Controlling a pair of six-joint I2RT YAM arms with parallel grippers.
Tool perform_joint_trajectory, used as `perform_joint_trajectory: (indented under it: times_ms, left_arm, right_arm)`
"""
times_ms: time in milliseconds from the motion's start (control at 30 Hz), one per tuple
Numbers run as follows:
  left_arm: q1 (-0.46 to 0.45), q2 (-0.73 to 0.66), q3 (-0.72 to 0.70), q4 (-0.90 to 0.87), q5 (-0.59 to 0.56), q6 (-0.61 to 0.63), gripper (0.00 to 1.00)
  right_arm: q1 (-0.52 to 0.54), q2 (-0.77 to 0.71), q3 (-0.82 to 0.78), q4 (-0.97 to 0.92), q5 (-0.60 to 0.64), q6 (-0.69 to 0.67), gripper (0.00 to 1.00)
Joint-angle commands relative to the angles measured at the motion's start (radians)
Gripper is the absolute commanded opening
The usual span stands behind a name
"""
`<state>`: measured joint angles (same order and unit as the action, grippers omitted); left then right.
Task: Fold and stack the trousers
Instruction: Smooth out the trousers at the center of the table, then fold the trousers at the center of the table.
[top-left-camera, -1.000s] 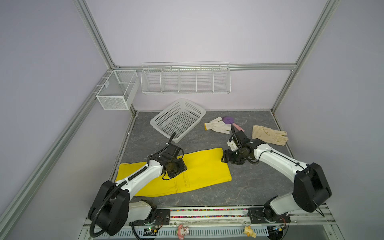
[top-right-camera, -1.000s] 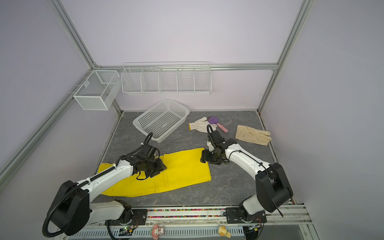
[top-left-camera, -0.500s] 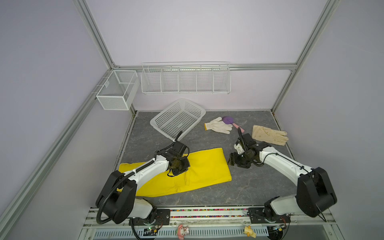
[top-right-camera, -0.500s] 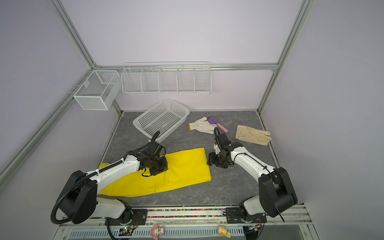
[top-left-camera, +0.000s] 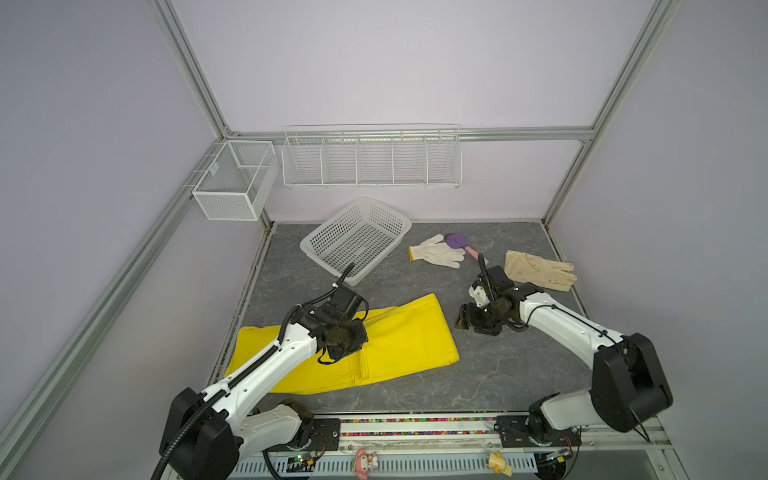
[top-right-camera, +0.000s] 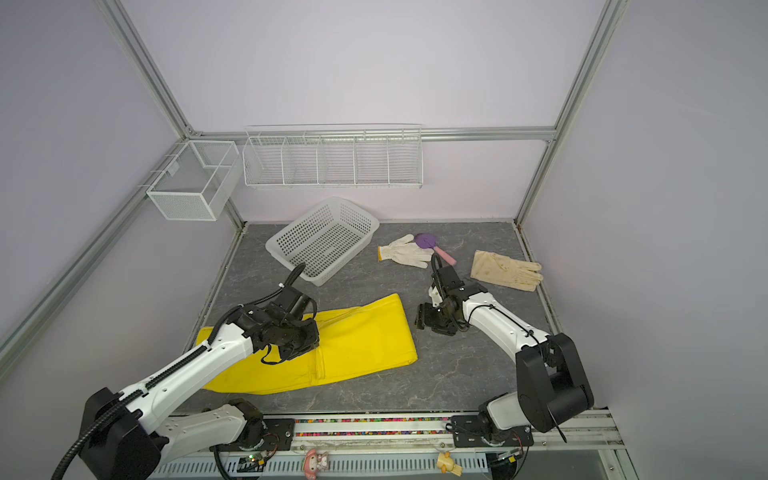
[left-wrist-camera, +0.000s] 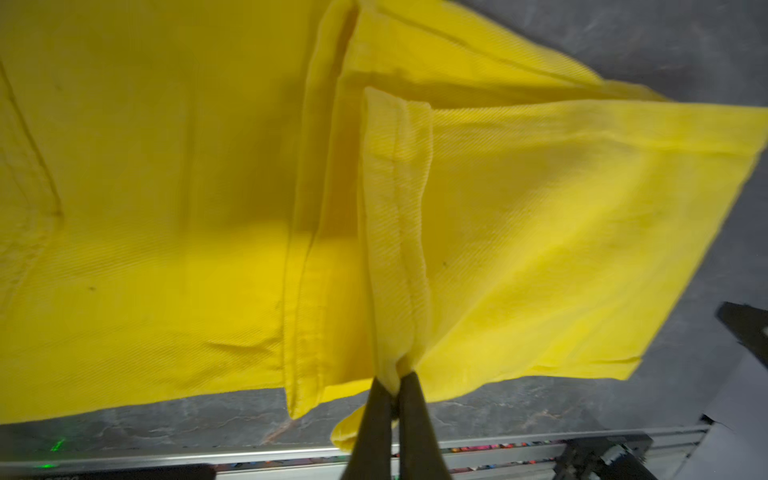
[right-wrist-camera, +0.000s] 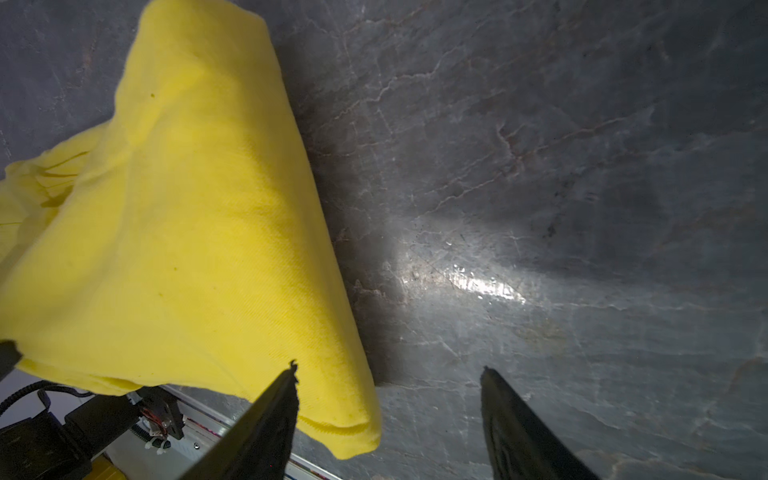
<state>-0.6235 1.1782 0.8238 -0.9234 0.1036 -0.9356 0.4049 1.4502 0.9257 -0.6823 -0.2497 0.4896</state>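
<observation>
Top views — basket (top-left-camera: 357, 245) near trousers (top-left-camera: 407, 332), apart.

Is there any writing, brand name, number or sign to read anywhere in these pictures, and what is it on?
No text can be read in any view.
Tag on the wire box: too small to read.
Trousers: no label or print shows.
White glove, cream glove, basket: no writing shows.
</observation>
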Motion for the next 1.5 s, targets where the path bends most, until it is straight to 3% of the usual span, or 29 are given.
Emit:
perform_joint_trajectory:
  times_ms: [0, 100, 233, 500, 767, 1000, 1333, 1467]
  left_arm:
    - [0.01, 0.059, -0.019, -0.029, -0.104, -0.043, 0.0]
    - [0.021, 0.143, 0.016, -0.011, -0.193, -0.03, 0.0]
    - [0.025, 0.254, 0.062, 0.051, -0.183, 0.008, 0.0]
    - [0.025, 0.227, 0.077, 0.051, -0.274, 0.041, 0.01]
    - [0.027, 0.316, 0.002, 0.103, -0.188, 0.031, 0.05]
    - [0.027, 0.326, -0.021, 0.07, -0.184, 0.035, 0.08]
    - [0.027, 0.36, -0.006, 0.1, -0.123, 0.058, 0.21]
    - [0.027, 0.358, 0.011, 0.073, -0.134, 0.068, 0.28]
  right_arm:
    - [0.012, 0.022, 0.002, 0.017, -0.018, 0.006, 0.71]
    - [0.026, 0.045, 0.014, 0.035, -0.032, 0.01, 0.71]
    - [0.043, 0.065, 0.037, 0.065, -0.063, 0.023, 0.72]
    - [0.063, 0.115, 0.042, 0.152, -0.105, 0.045, 0.73]
    - [0.121, 0.216, 0.068, 0.244, -0.168, 0.066, 0.71]
    - [0.112, 0.242, 0.05, 0.185, -0.085, -0.015, 0.68]
    - [0.147, 0.324, 0.048, 0.198, -0.112, -0.037, 0.55]
    - [0.174, 0.333, 0.058, 0.18, -0.088, -0.046, 0.41]
